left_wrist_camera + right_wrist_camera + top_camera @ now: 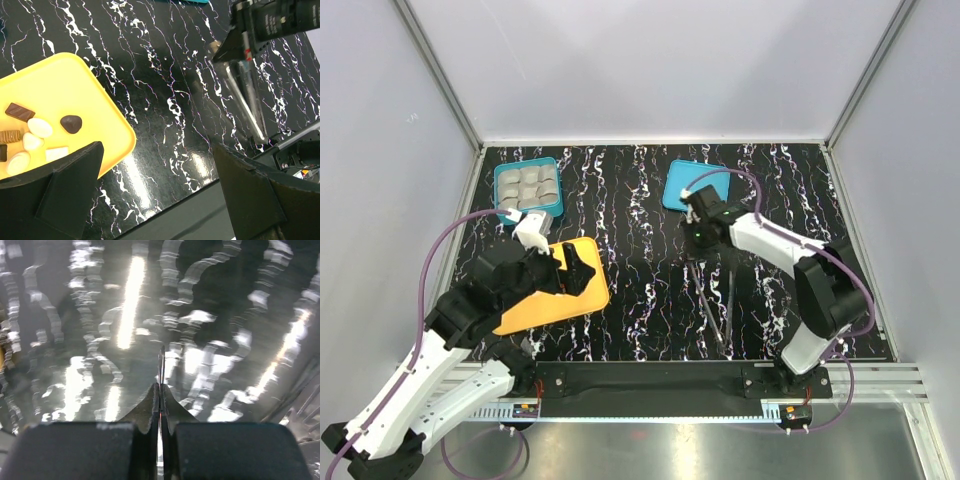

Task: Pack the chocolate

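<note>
Chocolate pieces (39,127), dark and cream, lie on the orange tray (75,85) beneath the left gripper (157,160), its jaws wide and empty. The right gripper (161,392) is pinched closed on nothing.

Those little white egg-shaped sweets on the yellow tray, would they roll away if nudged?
Probably: the white egg-shaped pieces look rounded and smooth, so a nudge may roll them. The raised rim of the yellow tray should stop them. Being tiny, they seem light.
</note>
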You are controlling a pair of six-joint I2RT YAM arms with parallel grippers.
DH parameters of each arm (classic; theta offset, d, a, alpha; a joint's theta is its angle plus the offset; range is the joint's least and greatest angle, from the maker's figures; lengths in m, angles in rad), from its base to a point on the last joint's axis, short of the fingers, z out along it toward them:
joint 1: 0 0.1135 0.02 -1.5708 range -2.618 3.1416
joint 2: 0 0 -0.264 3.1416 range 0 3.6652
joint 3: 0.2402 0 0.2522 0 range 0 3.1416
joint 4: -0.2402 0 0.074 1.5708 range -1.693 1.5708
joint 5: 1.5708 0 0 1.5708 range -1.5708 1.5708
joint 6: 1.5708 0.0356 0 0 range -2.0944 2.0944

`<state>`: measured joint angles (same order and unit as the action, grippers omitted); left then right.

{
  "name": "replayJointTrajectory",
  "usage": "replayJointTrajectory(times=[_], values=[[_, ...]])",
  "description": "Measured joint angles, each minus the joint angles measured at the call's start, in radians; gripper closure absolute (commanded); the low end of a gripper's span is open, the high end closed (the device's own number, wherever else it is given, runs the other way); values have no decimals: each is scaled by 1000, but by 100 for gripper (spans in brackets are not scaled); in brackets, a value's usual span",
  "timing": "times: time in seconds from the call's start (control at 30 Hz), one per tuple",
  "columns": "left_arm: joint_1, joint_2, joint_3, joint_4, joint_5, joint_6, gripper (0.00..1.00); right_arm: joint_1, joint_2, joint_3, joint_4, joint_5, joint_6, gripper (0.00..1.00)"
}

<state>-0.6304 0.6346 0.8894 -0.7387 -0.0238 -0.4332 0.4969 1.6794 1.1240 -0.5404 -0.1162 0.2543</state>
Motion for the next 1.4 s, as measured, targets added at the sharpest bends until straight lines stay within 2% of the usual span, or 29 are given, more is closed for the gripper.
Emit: replayJointTrajectory(times=[0.1,0.3,0.47,0.7,0.73,0.83,1.07,1.23,1.4], values=[[0,-13,0,-1,-11,0,1,81,32,57,3,-10,-2,100],[0,-79,0,-5,-39,0,1,211,198,229,3,10,-31,97],[0,-130,0,-12,-72,7,1,246,277,262,-6,27,-38,85],[0,-142,0,-20,-119,14,1,246,291,272,-19,55,-33,51],[0,-140,0,-24,-123,14,1,246,288,277,-21,56,-27,44],[0,-115,7,-41,-133,14,1,246,259,276,-31,63,-1,2],[0,-99,13,-71,-135,8,1,246,10,204,-43,120,77,0],[0,-121,13,-76,-134,2,1,246,-169,75,-75,183,154,0],[0,-121,13,-75,-127,-12,1,246,-251,-92,-95,206,222,0]])
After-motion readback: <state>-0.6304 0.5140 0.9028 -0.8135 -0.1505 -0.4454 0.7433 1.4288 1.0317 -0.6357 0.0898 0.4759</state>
